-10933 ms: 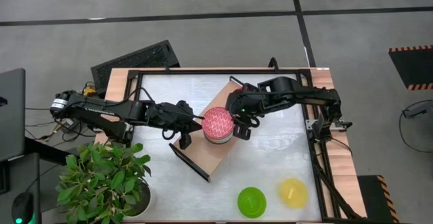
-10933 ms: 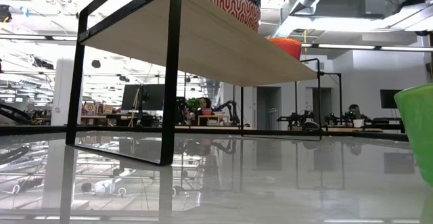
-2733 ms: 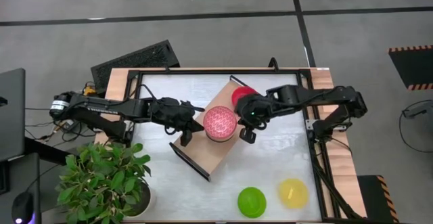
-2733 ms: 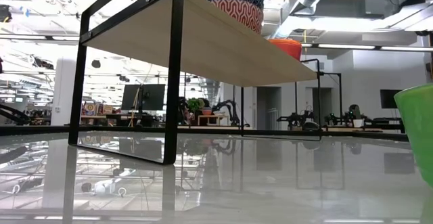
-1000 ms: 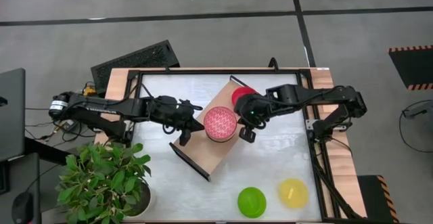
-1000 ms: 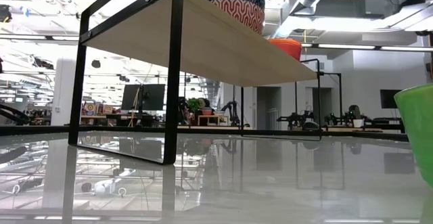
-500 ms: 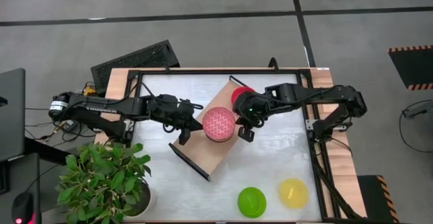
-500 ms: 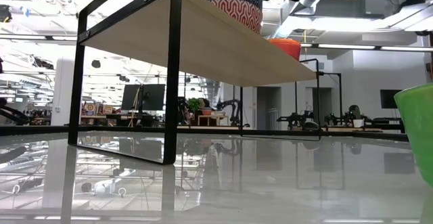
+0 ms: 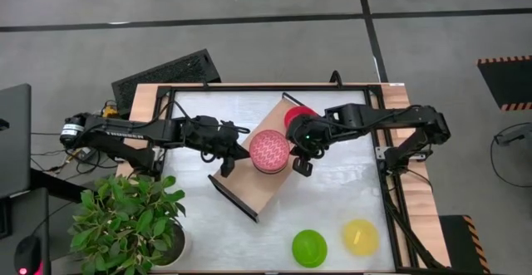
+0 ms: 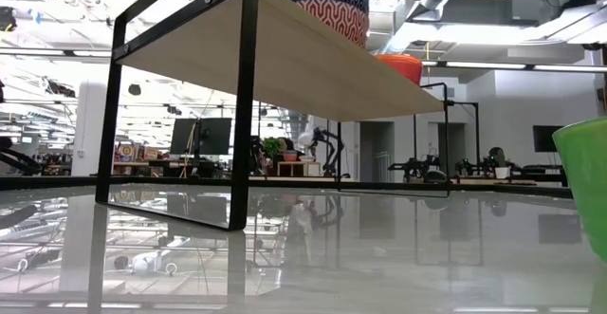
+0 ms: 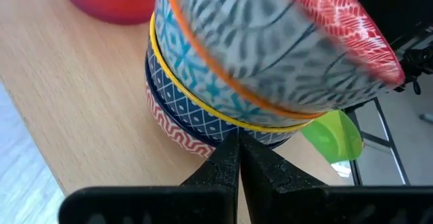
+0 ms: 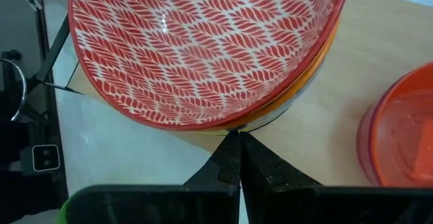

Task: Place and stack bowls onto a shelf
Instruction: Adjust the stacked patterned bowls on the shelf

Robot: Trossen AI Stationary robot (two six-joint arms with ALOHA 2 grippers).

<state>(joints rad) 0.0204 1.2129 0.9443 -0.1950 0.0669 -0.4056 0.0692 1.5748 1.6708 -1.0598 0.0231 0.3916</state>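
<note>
1. A plain green round bowl [image 9: 309, 247] and a plain yellow round bowl [image 9: 360, 236] sit side by side on the white black-framed tabletop [image 9: 199, 225], at its near right.
2. The long light-wood shelf [image 9: 249, 193] with black end frames stands diagonally at mid-table.
3. A stack of lattice-patterned bowls [image 9: 269, 151], red-patterned inside on top, rests on the shelf.
4. The left gripper [image 9: 228, 164] and right gripper [image 9: 298, 162] flank the stack, fingers pressed together, holding nothing.
5. Farther along the shelf sits a plain red bowl [image 9: 297, 115].
</note>
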